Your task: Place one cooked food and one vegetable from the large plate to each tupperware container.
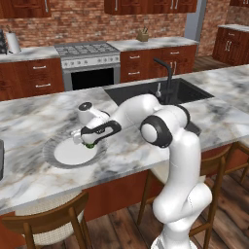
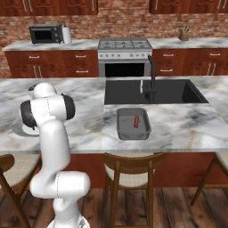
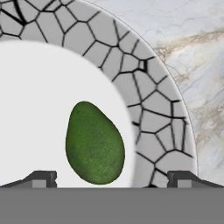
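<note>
The large plate (image 1: 63, 154) lies on the marble counter, with a grey patterned rim (image 3: 148, 109) and a white centre. A dark green, egg-shaped vegetable (image 3: 95, 142) rests near the plate's right edge and appears as a green spot (image 1: 90, 145) under the hand. My gripper (image 3: 111, 181) hangs low over it, open, with one fingertip (image 3: 41, 178) on each side and no contact. In the left base view the gripper (image 1: 86, 142) sits at the plate's right rim. One tupperware container (image 2: 132, 123) stands in front of the sink and holds a reddish-brown cooked food stick (image 2: 136, 121).
The black sink basin (image 1: 160, 92) with its tall faucet (image 1: 168, 73) lies behind and to the right of the plate. A dark edge (image 1: 1, 163) shows at the far left of the counter. Wooden chairs (image 2: 129, 173) stand below the counter's front edge.
</note>
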Motion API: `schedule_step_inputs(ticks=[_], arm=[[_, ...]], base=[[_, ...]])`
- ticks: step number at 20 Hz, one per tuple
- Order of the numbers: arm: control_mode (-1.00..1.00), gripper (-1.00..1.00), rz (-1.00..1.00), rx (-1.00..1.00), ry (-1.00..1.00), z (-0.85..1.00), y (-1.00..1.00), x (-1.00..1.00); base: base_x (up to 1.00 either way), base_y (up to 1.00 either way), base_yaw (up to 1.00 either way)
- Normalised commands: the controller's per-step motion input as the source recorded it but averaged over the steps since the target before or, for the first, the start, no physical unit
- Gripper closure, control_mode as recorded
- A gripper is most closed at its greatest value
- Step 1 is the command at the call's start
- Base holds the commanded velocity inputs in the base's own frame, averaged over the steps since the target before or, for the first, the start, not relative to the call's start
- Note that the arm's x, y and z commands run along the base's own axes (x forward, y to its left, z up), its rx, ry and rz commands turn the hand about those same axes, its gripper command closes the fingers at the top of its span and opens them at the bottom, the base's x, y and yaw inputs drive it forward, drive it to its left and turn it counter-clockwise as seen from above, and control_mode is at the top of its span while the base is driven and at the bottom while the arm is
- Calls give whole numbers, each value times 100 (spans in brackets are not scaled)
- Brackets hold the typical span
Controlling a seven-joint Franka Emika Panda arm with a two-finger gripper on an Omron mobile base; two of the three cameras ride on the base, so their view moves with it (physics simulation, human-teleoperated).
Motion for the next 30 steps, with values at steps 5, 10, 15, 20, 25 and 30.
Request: schedule_step_inputs(ticks=[5, 10, 15, 20, 25, 30], arm=[[-100, -100, -1, 0, 0, -22, 0, 0], [-100, -100, 0, 0, 0, -4, 0, 4], [-100, -100, 0, 0, 0, -4, 4, 10], [-100, -100, 0, 0, 0, -4, 12, 11], [-100, -100, 0, 0, 0, -5, 14, 8], [-100, 100, 0, 0, 0, 0, 1, 0]], base=[[0, 0, 0], [0, 0, 0], [0, 0, 0], [0, 0, 0], [0, 0, 0], [0, 0, 0]])
